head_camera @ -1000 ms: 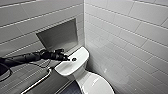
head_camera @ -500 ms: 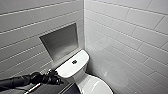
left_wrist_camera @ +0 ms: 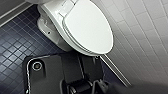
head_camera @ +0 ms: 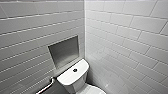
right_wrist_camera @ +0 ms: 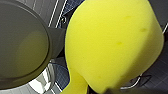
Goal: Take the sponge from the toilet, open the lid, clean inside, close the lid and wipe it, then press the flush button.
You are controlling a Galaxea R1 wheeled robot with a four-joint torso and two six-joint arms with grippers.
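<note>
Your right tool grips the yellow sponge, which hangs just beside the rim of the lid, above the dark tiled floor. The lid lies closed on the toilet, near the white tiled wall on the right. You cannot tell whether your left tool is open or closed. On the tank, the flush button sits below a recessed niche.

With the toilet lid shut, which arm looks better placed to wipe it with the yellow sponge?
Probably the right. The bright yellow oblong sponge looms at its wrist camera, beside the white glossy oval lid, which reflects its yellow. The left wrist view looks down on the shut lid from above.
</note>
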